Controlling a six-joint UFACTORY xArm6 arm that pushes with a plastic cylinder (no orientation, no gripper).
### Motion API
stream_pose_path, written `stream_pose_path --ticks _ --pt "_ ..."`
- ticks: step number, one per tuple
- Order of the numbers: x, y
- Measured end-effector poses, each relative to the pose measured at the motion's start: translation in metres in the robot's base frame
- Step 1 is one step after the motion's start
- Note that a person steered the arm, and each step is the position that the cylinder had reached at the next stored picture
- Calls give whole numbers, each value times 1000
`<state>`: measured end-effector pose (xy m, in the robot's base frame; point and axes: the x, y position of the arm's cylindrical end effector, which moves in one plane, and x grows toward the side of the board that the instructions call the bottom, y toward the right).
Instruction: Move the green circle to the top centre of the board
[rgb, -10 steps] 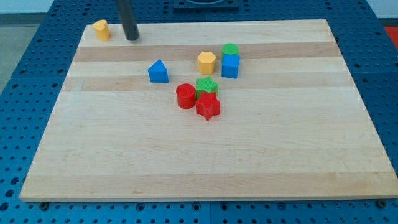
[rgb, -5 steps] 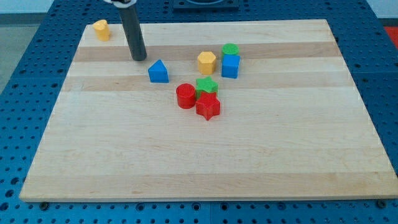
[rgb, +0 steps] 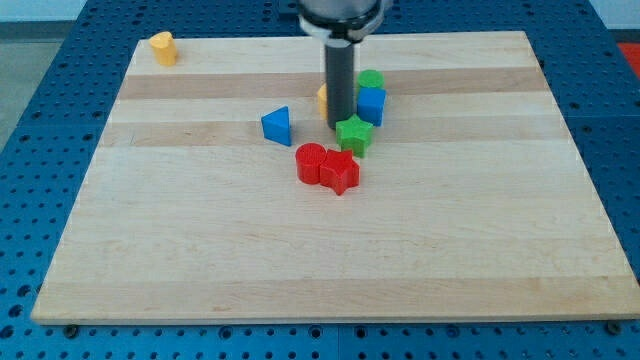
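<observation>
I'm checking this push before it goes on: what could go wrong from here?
My tip sits inside the cluster, beside the green star, not the green circle.

1. It could shove the star instead of the circle.
2. The blue cube touches the circle's lower side, so both may move together.
3. The rod hides most of the yellow block, which may get knocked.

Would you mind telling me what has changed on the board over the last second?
My tip swept from the top left to the middle cluster. The blue block slid right and turned; the green star and red blocks shifted right. The green circle, blue cube and corner yellow block stayed.
</observation>
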<state>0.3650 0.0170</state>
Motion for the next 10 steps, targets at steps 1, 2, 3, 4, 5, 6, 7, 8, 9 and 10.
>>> stream_pose_path --ticks 1,2,3,4,5,6,7,8,9,10 --pt "-18 12" --pt "-26 37" --pt "-34 56" --pt "-48 68" --pt "-62 50" --pt "-70 35" --pt "-77 41" --pt "-87 49" --pt "-104 41" --pt "-109 20"
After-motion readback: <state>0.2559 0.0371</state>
